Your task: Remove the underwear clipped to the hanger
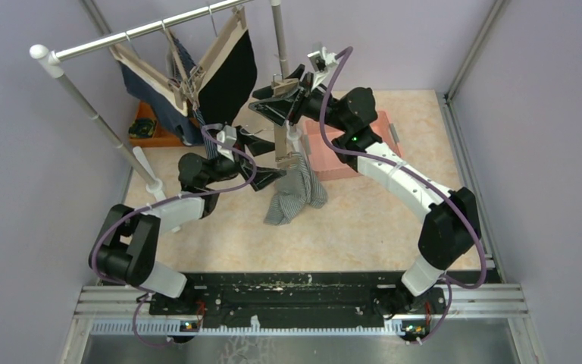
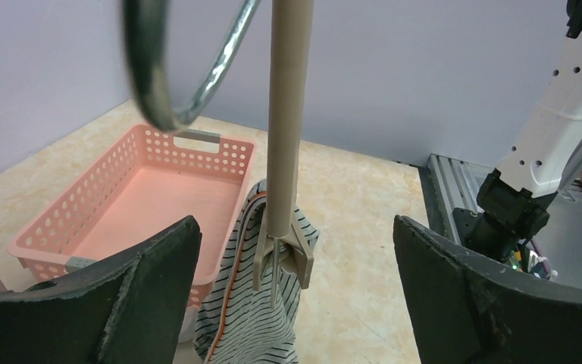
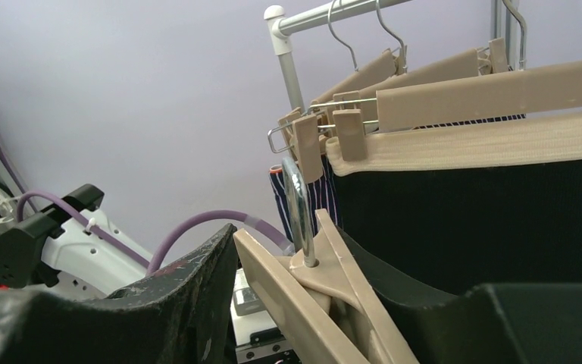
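The rail (image 1: pixel 144 30) stands behind the hanger and carries other hangers (image 3: pixel 455 95) with black, beige-banded briefs (image 3: pixel 470 212) clipped on; those look like later work. The counter (image 1: pixel 364 227) lies below the hanger, and the pink basket (image 2: pixel 83 220) sits on it just beyond, likely the drop spot for freed garments.

The right gripper (image 3: pixel 307 303) has its jaws pinching the hanger (image 2: pixel 284 114) at the base of its hook, clear of the rail, so the bar tips to hang almost straight down. That grip seems meant to steady it and bring one end within the other arm's reach.

The striped underwear (image 2: pixel 250 326) lies loose on the counter below the hanger's lower end, out of the clip (image 2: pixel 282 258) as far as the views show.

The left gripper (image 2: pixel 295 250) sits level with that lower end, jaws spread wide on either side of the bar and touching nothing. I judge it has opened around the hanger's end, with the piece already free.
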You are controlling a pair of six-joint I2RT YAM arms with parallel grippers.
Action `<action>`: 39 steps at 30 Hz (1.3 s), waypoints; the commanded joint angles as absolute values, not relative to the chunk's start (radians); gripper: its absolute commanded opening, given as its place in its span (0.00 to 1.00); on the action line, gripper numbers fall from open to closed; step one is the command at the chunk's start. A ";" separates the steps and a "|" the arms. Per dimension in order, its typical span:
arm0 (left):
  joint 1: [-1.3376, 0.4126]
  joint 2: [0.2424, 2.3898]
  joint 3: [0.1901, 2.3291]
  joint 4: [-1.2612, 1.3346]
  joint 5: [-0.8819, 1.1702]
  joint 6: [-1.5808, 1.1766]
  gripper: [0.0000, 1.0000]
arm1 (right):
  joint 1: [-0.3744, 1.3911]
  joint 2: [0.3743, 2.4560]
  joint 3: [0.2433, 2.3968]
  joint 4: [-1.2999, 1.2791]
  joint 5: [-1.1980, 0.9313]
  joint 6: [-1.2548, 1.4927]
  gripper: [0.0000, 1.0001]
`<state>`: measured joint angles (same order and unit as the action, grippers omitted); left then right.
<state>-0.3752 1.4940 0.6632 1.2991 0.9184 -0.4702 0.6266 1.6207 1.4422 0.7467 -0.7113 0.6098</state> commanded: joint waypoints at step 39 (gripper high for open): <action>-0.362 1.089 1.165 -0.057 0.591 0.044 0.00 | 0.636 1.686 1.525 0.782 -0.771 0.637 0.00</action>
